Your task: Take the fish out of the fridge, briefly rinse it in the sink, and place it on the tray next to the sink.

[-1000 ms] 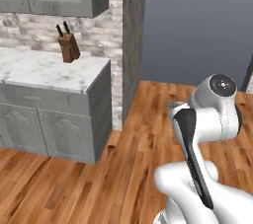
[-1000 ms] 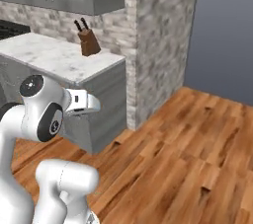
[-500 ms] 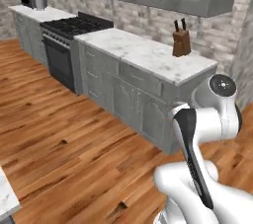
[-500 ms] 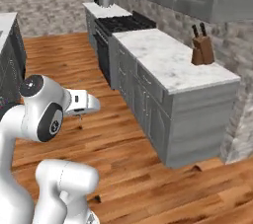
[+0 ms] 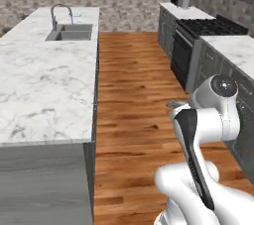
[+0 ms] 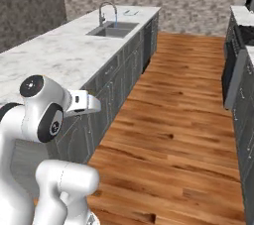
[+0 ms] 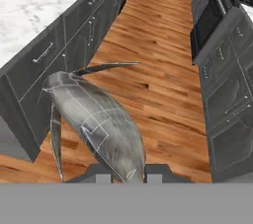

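Grey fish (image 7: pixel 101 127) sits clamped between the 2 fingers (image 7: pixel 128 174), jutting out over the wood floor (image 7: pixel 148 70) in the hand view. Carrying it to the rinse looks like the step in hand. The sink (image 5: pixel 70 32) lies at the far end of the marble worktop (image 5: pixel 44 80), well apart; next, the base should roll alongside the worktop toward it.
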### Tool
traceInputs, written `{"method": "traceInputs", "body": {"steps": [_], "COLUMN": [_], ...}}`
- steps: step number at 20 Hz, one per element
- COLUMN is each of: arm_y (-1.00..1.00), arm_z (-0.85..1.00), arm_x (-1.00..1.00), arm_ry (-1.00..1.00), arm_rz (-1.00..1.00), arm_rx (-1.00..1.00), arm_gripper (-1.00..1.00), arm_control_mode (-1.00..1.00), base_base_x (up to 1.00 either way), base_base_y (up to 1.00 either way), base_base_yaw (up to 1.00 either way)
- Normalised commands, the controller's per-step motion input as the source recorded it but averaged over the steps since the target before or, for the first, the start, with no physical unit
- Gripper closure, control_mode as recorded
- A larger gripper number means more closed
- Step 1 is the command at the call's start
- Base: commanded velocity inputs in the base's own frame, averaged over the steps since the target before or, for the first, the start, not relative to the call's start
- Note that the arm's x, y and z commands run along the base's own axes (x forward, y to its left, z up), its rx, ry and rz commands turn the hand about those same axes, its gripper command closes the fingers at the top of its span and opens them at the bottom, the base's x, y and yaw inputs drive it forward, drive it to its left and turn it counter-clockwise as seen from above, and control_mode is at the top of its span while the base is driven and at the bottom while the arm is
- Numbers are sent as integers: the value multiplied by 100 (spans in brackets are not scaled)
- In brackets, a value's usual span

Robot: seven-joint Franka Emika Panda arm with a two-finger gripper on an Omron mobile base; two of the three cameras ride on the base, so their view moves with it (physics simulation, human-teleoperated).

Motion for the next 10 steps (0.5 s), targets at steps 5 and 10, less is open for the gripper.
{"method": "traceInputs", "body": {"steps": [5,10], "arm_y": [0,0], "arm_z": [0,0], "arm_x": [0,0], "arm_ry": [0,0], "arm_rz": [0,0], "arm_rx": [0,0], "arm_gripper": [100,100], "arm_control_mode": [100,100], "base_base_x": [81,100], "base_base_y": [-80,-85], "base_base_yaw": [39,22]}}
